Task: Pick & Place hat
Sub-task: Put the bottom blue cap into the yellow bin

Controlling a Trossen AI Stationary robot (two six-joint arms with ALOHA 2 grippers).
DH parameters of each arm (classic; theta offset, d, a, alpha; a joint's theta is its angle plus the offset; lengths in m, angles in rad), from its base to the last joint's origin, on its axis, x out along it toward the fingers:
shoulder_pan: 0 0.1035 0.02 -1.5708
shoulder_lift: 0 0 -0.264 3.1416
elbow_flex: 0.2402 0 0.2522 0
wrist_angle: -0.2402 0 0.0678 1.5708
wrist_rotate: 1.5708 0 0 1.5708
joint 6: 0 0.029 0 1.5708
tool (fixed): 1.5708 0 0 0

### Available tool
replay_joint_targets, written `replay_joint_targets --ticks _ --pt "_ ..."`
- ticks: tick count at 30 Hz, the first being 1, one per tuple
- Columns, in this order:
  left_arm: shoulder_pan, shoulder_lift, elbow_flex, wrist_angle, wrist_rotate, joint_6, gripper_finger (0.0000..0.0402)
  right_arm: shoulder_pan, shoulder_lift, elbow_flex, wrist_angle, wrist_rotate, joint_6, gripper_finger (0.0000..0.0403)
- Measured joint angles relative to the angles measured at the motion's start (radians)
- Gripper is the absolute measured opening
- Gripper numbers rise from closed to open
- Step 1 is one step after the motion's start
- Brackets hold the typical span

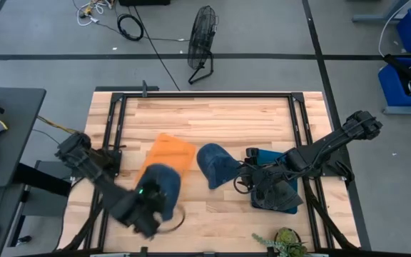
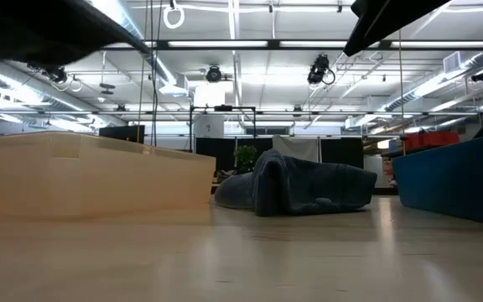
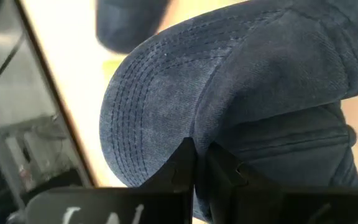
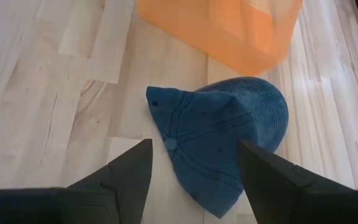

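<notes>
1. High view: left gripper (image 1: 150, 203) at table's (image 1: 227, 114) front-left, carrying a blue denim hat (image 1: 164, 187) that partly overlaps the orange bin (image 1: 168, 153). Second denim hat (image 1: 215, 164) lies flat at table centre, just right of the orange bin. Right gripper (image 1: 245, 175) sits just right of that hat, above a dark blue bin (image 1: 280, 191).
2. Low view: second hat (image 2: 296, 186) rests on the tabletop mid-frame; orange bin wall (image 2: 90, 176) to one side, blue bin wall (image 2: 455, 180) to the other.
3. Left wrist view: fingers (image 3: 185, 165) pinched tight on the held hat's (image 3: 241, 81) fabric, brim stitching visible.
4. Right wrist view: fingers (image 4: 129, 171) spread wide apart, holding nothing; second hat (image 4: 216, 137) lies between them farther off, touching the orange bin (image 4: 229, 28).
</notes>
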Motion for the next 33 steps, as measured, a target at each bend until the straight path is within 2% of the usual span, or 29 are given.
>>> replay_joint_targets --ticks 5,10,15,20,23,26,30,33 --pt "0.148 0.0 0.0 -0.006 -0.003 0.063 0.0017 0.0 0.0 0.0 0.0 0.0 0.005 0.0236" --pt "0.258 0.003 0.0 -0.006 -0.003 0.212 0.0016 0.0 0.0 0.0 0.001 -0.004 0.017 0.0236" --pt "0.302 -0.021 0.0 -0.006 -0.004 0.333 0.0013 0.0 0.0 0.0 -0.007 -0.013 0.079 0.0236" --pt "0.301 -0.134 -0.014 -0.003 -0.008 0.316 0.0013 0.0 0.0 0.0 -0.015 -0.014 0.094 0.0236" --pt "0.301 -0.246 -0.117 -0.006 -0.008 0.27 0.0013 0.0 0.0 0.0 -0.015 -0.014 0.094 0.0236" --pt "0.304 -0.371 -0.297 0.023 -0.008 0.213 0.0013 0.0 0.0 0.0 -0.015 -0.013 0.094 0.0236" --pt "0.304 -0.496 -0.528 0.277 -0.005 0.305 0.0012 0.0 0.0 0.0 -0.015 -0.012 0.085 0.0236" --pt "0.321 -0.535 -0.65 0.488 0.049 0.379 0.0013 0.0 0.0 0.0 -0.014 -0.01 0.075 0.0236"
